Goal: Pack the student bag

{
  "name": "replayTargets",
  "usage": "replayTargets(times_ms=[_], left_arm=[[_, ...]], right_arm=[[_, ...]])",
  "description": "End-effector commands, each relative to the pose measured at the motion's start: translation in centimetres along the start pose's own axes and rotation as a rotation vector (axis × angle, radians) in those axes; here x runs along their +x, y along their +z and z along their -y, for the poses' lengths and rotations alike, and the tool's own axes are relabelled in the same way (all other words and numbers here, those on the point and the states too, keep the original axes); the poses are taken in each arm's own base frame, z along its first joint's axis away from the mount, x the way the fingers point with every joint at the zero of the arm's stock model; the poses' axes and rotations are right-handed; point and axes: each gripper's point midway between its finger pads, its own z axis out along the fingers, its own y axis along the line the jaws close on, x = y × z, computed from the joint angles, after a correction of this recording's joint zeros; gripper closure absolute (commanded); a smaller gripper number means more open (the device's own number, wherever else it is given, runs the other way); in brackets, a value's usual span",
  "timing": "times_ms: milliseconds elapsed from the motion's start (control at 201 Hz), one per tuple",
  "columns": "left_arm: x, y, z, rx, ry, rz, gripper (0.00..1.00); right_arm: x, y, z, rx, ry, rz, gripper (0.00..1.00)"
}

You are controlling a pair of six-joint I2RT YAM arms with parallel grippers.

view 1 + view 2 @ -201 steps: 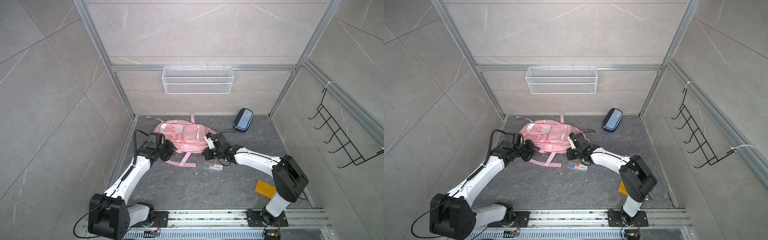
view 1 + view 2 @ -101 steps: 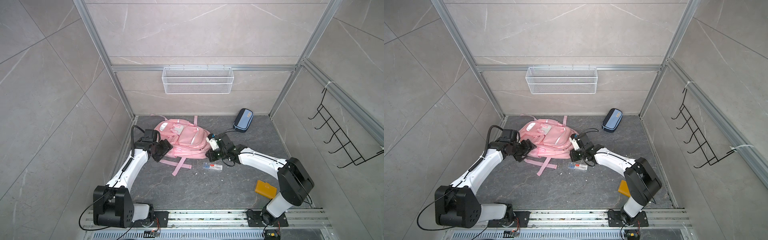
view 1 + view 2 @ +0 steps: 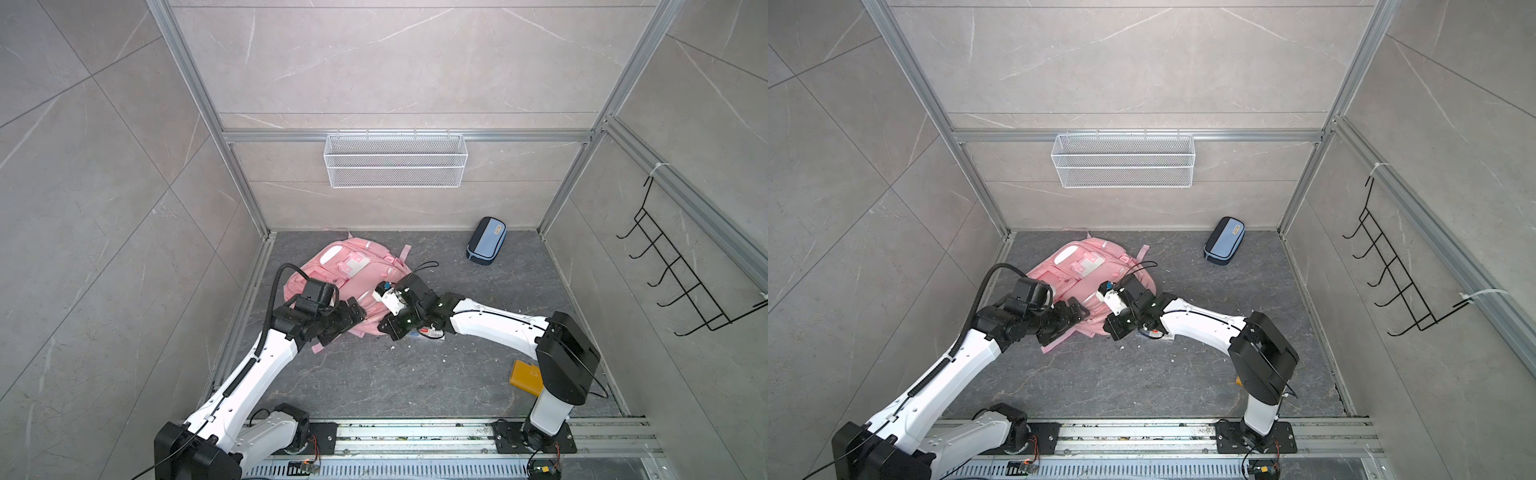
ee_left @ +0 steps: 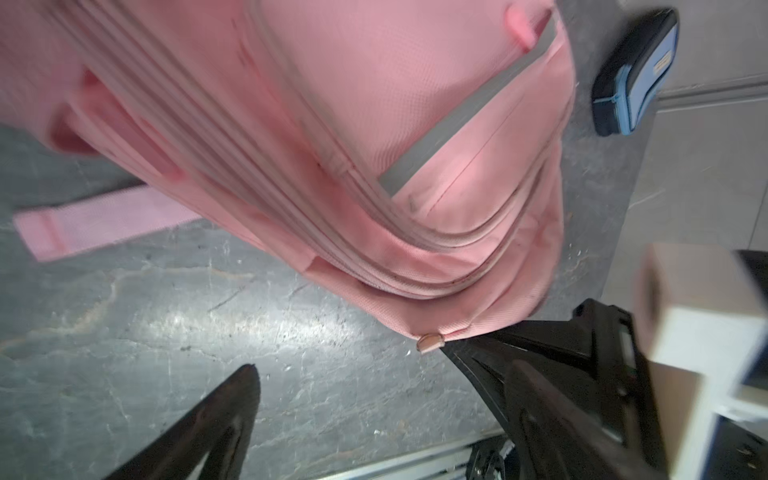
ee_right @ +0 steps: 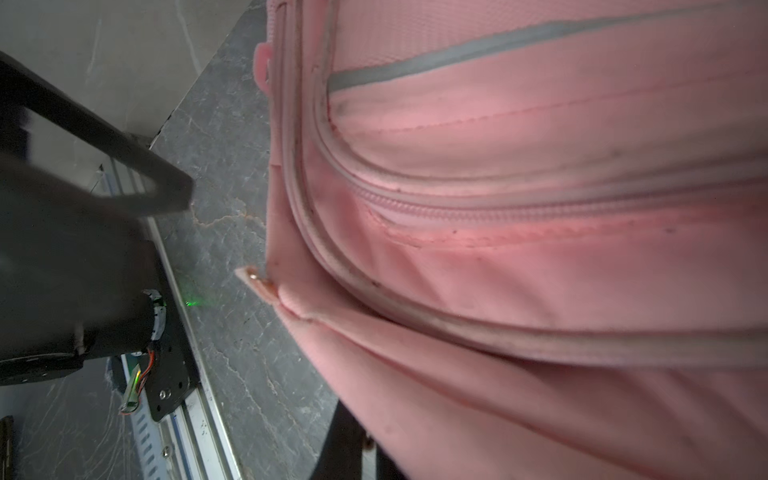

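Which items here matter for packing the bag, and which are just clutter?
Job: student bag; right gripper, shut on its edge; left gripper, open beside it.
Lying about: blue pencil case (maybe to pack), orange block, small packet, wire basket, hook rack.

Student bag [image 3: 332,270]: soft pink backpack, lying flat, front face up, on grey floor [image 3: 374,374] toward the back left corner. White flap pocket [image 3: 333,253] visible. Pale reflective strip [image 4: 465,114] crosses a front pocket. One strap [image 4: 104,224] trails loose. Zips look closed, though the view is blurred.
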Motion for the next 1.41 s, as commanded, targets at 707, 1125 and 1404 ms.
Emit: replayTargets(times_ms=[707, 1125, 1404], left_arm=[[-3.1, 3.1, -0.6, 0.073, -0.217, 0.062, 1.00], [-3.0, 1.9, -2.5, -0.030, -0.110, 0.051, 1.00], [-5.0, -0.1, -5.6, -0.055, -0.142, 0.104, 1.00]], right_arm=[[-0.6, -1.5, 1.4, 0.018, 0.101, 0.037, 1.00], [1.1, -7.4, 14.7, 0.314, 0.284, -0.003, 1.00], [0.4, -7.6, 16.7, 0.335, 0.233, -0.003, 1.00]])
